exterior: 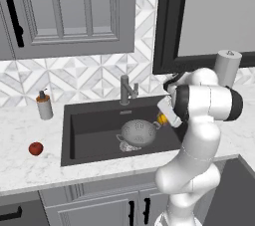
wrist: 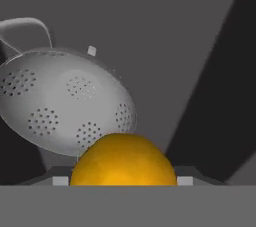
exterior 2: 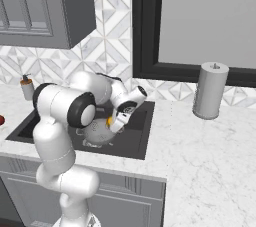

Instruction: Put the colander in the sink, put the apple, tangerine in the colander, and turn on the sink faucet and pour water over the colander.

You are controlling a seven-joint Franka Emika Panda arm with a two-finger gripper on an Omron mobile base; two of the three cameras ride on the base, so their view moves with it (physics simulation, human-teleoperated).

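The grey perforated colander [exterior: 138,133] [exterior 2: 97,131] [wrist: 65,101] sits in the dark sink [exterior: 89,125] [exterior 2: 135,138], right of its middle. My gripper [exterior: 163,119] [exterior 2: 111,121] [wrist: 122,181] hangs over the sink just to the right of the colander's rim, shut on the orange-yellow tangerine [exterior: 162,118] [exterior 2: 109,120] [wrist: 124,160]. The red apple [exterior: 36,148] [exterior 2: 1,120] lies on the counter left of the sink. Behind the basin stands the grey sink faucet [exterior: 127,89]; no water shows.
A soap dispenser [exterior: 44,105] [exterior 2: 27,88] stands at the sink's back left corner. A grey paper towel roll [exterior: 228,68] [exterior 2: 210,90] stands on the marble counter to the right, below a dark-framed window. Wall cabinets hang at the upper left.
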